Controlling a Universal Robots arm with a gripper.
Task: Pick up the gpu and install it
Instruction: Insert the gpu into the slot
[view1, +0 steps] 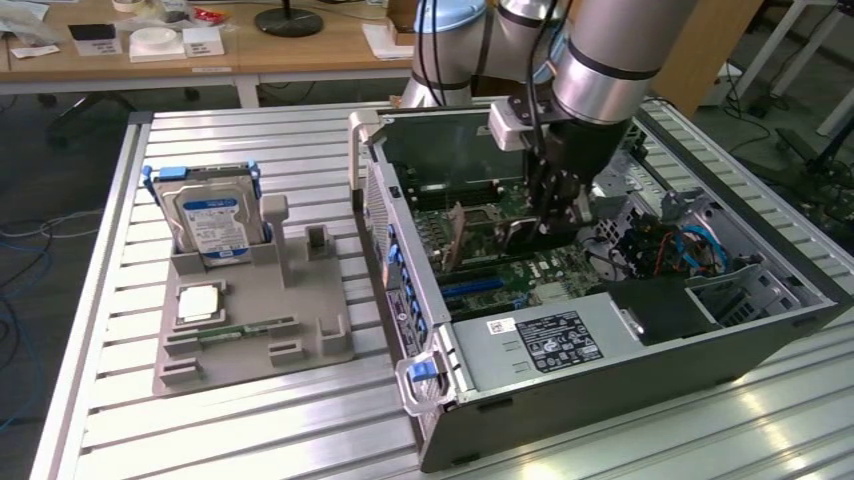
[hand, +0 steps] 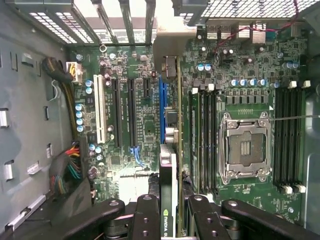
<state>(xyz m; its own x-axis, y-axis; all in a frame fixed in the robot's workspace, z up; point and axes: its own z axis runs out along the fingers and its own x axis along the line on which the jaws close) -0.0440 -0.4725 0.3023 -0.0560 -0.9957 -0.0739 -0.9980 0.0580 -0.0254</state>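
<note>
from my remote seat i see a silver slotted aluminium surface (view1: 267, 420) with wooden desks behind it at the upper left of the frame. on it lies one open grey and black computer case (view1: 641, 380), and at the exterior view's left one grey plastic tray (view1: 254, 350). the tray carries one boxy silver hard drive with a blue and white label (view1: 214, 225), one square silvery processor chip (view1: 200, 303) and one narrow green memory stick (view1: 247, 328).

the one grey arm (view1: 607, 50) reaches down into the case. its black pincer (view1: 547, 225) is closed part way, one finger on each flat face of the gpu (view1: 461, 235), a thin flat card, black on the face i can see, standing on edge.

the relation that matters: the gpu (hand: 168, 170) hangs directly under the pincer (hand: 170, 220), over the green motherboard (hand: 145, 130). its long axis runs from the fingers toward the case's slotted rear wall, at the exterior view's left. that axis lies parallel to the one long blue slot (hand: 162, 110), and the card sits close beside or over it. i cannot tell whether its lower edge has entered the slot.

next to the blue slot i count one white slot (hand: 100, 110) and two long black slots (hand: 116, 112), all bare.
</note>
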